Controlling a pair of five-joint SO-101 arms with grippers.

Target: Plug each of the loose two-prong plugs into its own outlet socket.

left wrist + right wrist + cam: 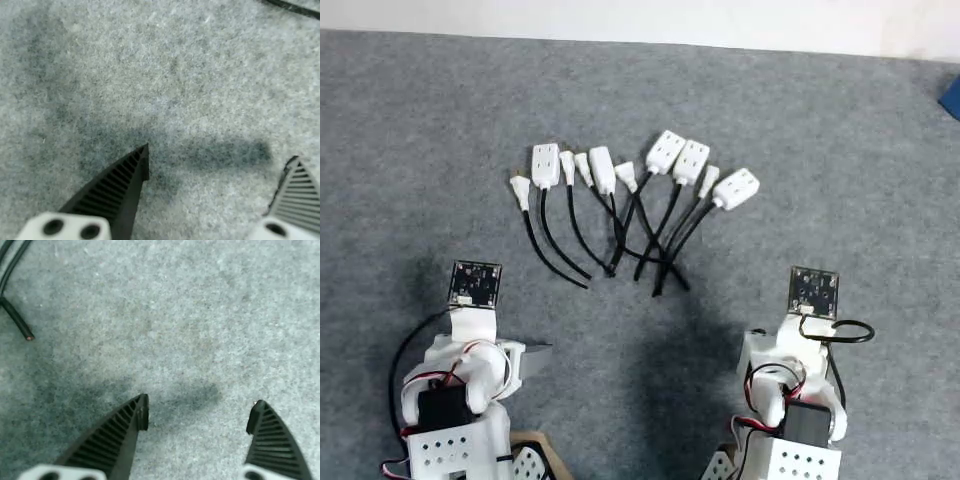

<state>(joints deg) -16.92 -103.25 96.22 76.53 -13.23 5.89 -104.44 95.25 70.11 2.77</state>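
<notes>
At table centre, toward 12 o'clock in the high view, the two-prong plugs (626, 176) and the outlet sockets (665, 152) are lying in a fanned row, white heads pointing away from the arms. Their short black cords (617, 250) are trailing back and crossing one another.

Handling, as judged: each piece is looking light and rigid at its moulded head, while the cord is looking limp and likely to swing or drag a neighbour. The smooth plastic may be slipping under a shallow pinch. Hold is best taken across the flat sides of a plug body, just behind the prongs and clear of the blades. The mating socket is wanting a grip across its block, since nothing is anchoring it to the grey felt (820, 120).

The left claw (221, 154) is standing wide open and empty, hanging over bare felt. The row is lying well apart from it, at about 1 o'clock from that arm. Only a stretch of cord is crossing the far edge of its wrist view.

The right claw (200, 401) is likewise gaping and holding nothing. The row is sitting at about 11 o'clock from its arm — a cut cord end (17, 320) is lying nearer, but not between the jaws.
</notes>
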